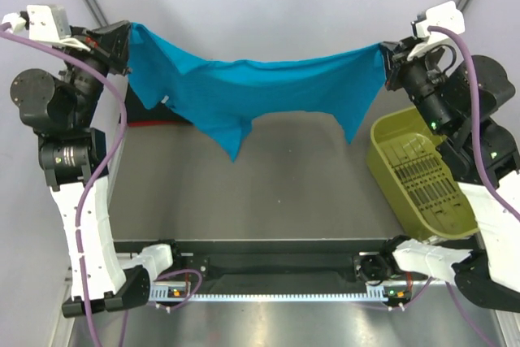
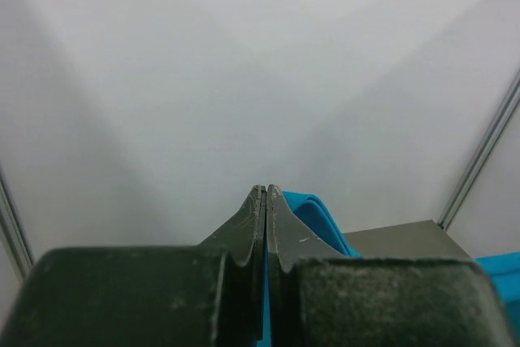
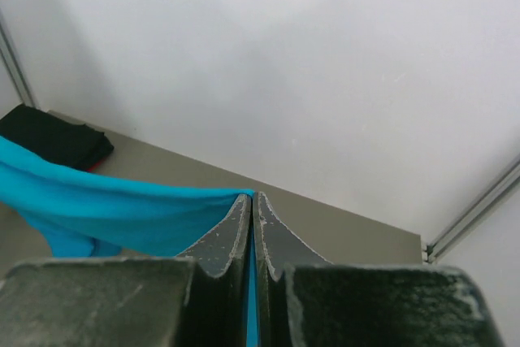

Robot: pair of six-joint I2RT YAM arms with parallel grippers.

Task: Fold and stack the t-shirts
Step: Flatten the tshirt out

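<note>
The teal-blue t-shirt [image 1: 244, 91] hangs stretched in the air between both grippers, above the far part of the table. My left gripper [image 1: 127, 42] is shut on its left corner; the cloth [image 2: 313, 213] shows between and beside the shut fingers. My right gripper [image 1: 385, 58] is shut on its right corner, and the cloth [image 3: 106, 209] trails off to the left there. The black t-shirt [image 3: 53, 140] lies folded at the far left of the table, with a thin red edge [image 1: 154, 123] of another shirt under it.
A yellow-green plastic bin [image 1: 418, 172] lies tilted at the table's right side, beside the right arm. White walls stand behind the table. The grey table top [image 1: 268, 193] spreads below the hanging shirt.
</note>
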